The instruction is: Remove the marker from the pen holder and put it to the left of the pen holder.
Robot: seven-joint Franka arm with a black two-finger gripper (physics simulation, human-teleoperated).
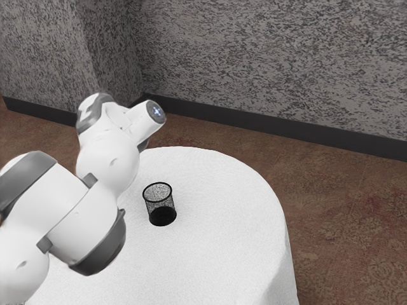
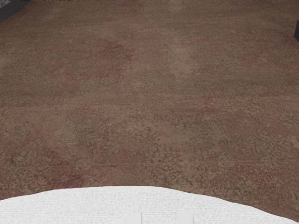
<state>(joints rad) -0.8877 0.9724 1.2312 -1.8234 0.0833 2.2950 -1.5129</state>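
Where the marker is, I cannot tell. There is one pen holder [image 1: 152, 204], black and of fine mesh. It stands upright on the one worktop [image 1: 222, 190], with its round mouth upward, and its lower part looks darker than its wall. In the exterior view it is just to the right of the one arm [image 1: 109, 159], which is white with grey parts and comes in from the exterior view's left, over the worktop.

The hand [image 2: 159, 218] is wide: in the wrist view its two fingertips [image 2: 133, 218] are pale and stand well apart, with white cloth [image 2: 93, 204] seen between them. The cloth covers the worktop, whose edge is rounded, and it hangs down at the side.

Around the worktop lies one floor [image 2: 154, 102], brown with reddish patches. Behind it, in the exterior view, are two faces of grey speckled wall [image 1: 273, 57], which meet in one inner corner, and a dark skirting [image 1: 286, 127] runs along their foot.
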